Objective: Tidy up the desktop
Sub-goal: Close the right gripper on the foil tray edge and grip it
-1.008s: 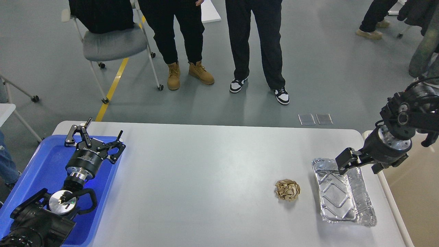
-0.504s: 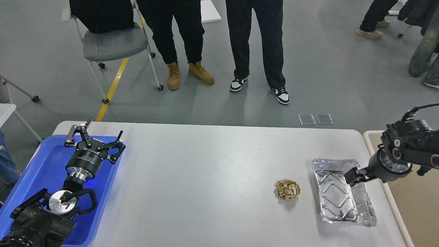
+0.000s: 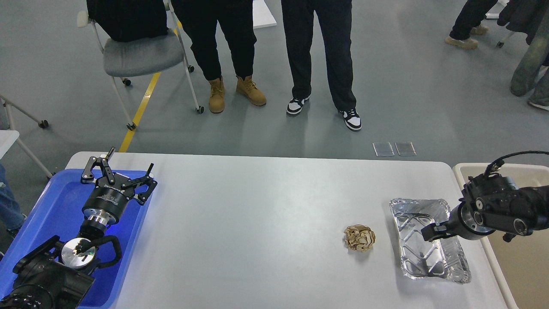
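Note:
The light-grey desktop [image 3: 257,214] fills the lower part of the head view. A crumpled brown paper ball [image 3: 359,237] lies on it right of centre. A crinkled foil tray [image 3: 424,251] lies near the right edge. My right gripper [image 3: 430,232] reaches in from the right and is low over the foil tray's middle; its fingers cannot be told apart. My left gripper [image 3: 118,174] is open and empty, held over the far end of the blue tray [image 3: 43,214] at the left edge.
A beige bin [image 3: 514,257] stands beside the table's right edge, under my right arm. Two people stand beyond the table's far edge, and a grey chair [image 3: 141,53] is at the far left.
My right arm has dropped and swung in, bringing its gripper from above the foil tray's far end to low over its middle. The left arm, paper ball and foil tray have not moved.

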